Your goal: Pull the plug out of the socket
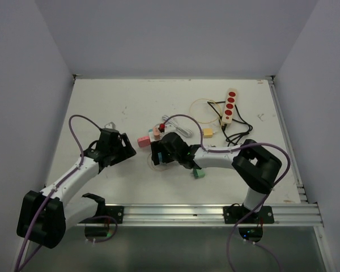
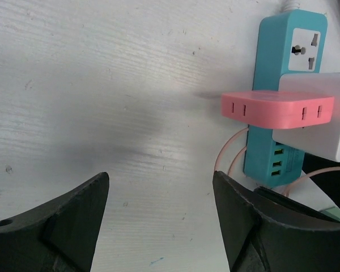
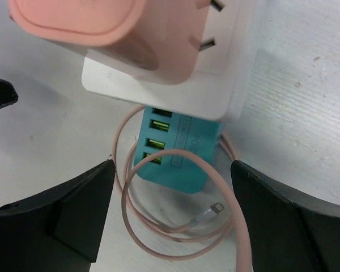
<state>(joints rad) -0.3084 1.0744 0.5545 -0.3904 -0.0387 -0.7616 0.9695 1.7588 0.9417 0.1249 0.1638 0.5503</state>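
Left hand point(image 2: 160, 184), right hand point(image 3: 170, 175) open beside pink plug point(image 2: 275, 109)

Pink plug point(image 3: 96, 34) cropped top — teal socket point(image 3: 175, 161) half-covered.

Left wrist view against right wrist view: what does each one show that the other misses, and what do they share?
Only the left wrist view shows the universal socket on the face of the teal power strip. Only the right wrist view shows the metal prongs of the pink plug and the connector tip of the pink cable. Both show plug, white adapter, strip, USB ports and cable, framed by open fingers: left gripper, right gripper.
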